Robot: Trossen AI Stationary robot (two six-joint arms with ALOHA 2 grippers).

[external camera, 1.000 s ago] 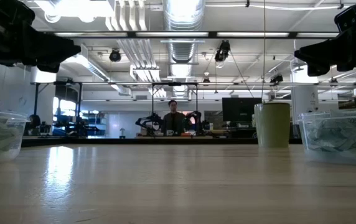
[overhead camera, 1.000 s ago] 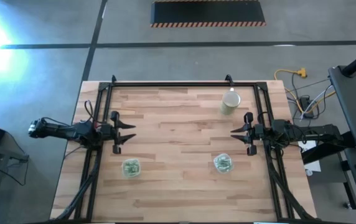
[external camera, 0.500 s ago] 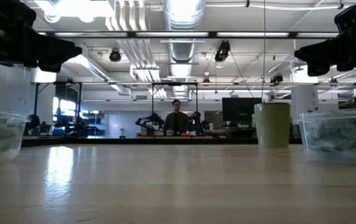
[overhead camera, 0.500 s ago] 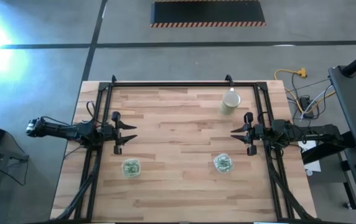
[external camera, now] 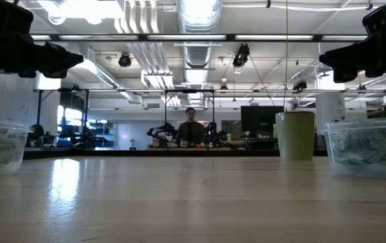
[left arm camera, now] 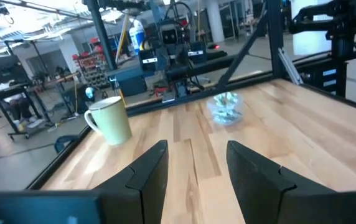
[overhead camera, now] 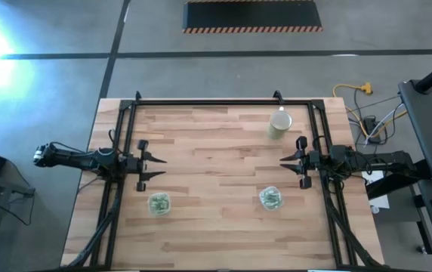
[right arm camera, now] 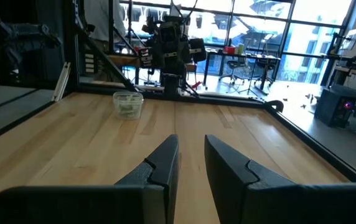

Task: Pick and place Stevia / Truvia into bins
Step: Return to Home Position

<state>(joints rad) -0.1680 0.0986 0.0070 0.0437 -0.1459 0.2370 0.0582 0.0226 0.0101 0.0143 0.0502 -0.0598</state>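
Two clear bins stand on the wooden table, the left bin (overhead camera: 159, 203) and the right bin (overhead camera: 270, 198), each on its base. Pale green-and-white Stevia sachets (external camera: 365, 145) lie inside both. My left gripper (overhead camera: 154, 162) hovers level at the table's left side, open, with nothing between its fingers (left arm camera: 147, 177). My right gripper (overhead camera: 284, 161) hovers level at the right side, its fingers (right arm camera: 162, 165) a narrow gap apart and empty. In the wrist views, the left one shows the right bin (left arm camera: 226, 107) and the right one the left bin (right arm camera: 128, 104).
A pale green cup (overhead camera: 279, 125) stands at the far right of the table, also in view as the cup (left arm camera: 109, 120). A black frame (overhead camera: 201, 100) runs around the table's far and side edges. A person (external camera: 190, 128) stands far off in the room.
My left gripper has rolled a little about its own line while shifting slightly and sinking a little. Its gap has not changed. My right gripper has kept still.
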